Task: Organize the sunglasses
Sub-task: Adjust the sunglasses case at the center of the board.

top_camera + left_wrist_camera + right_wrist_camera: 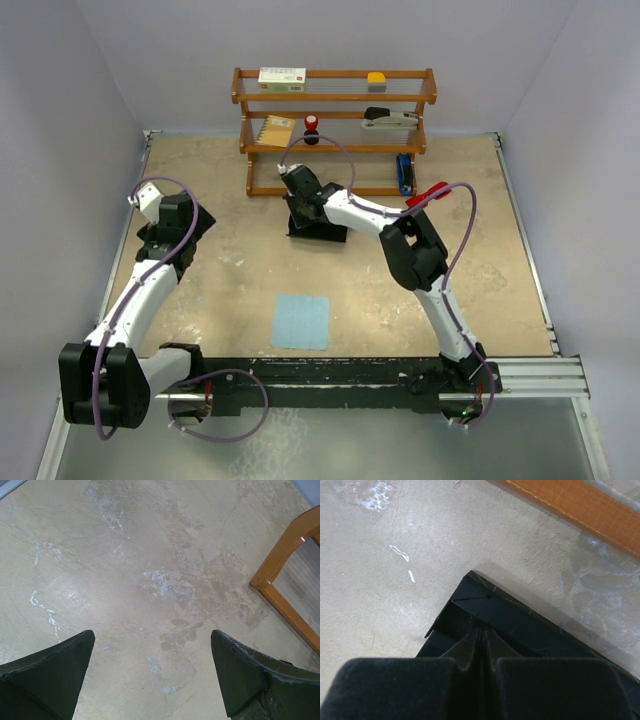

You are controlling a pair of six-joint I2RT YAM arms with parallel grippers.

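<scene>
The sunglasses [432, 192] lie right of centre, tilted up-right, nearer the pinched-shut right gripper [297, 187] (left gripper [152, 635] gapes, farther left).

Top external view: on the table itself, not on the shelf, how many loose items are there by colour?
Red: 1, the sunglasses
Black: 1, the case
Light blue: 1, the cloth
Total: 3
</scene>
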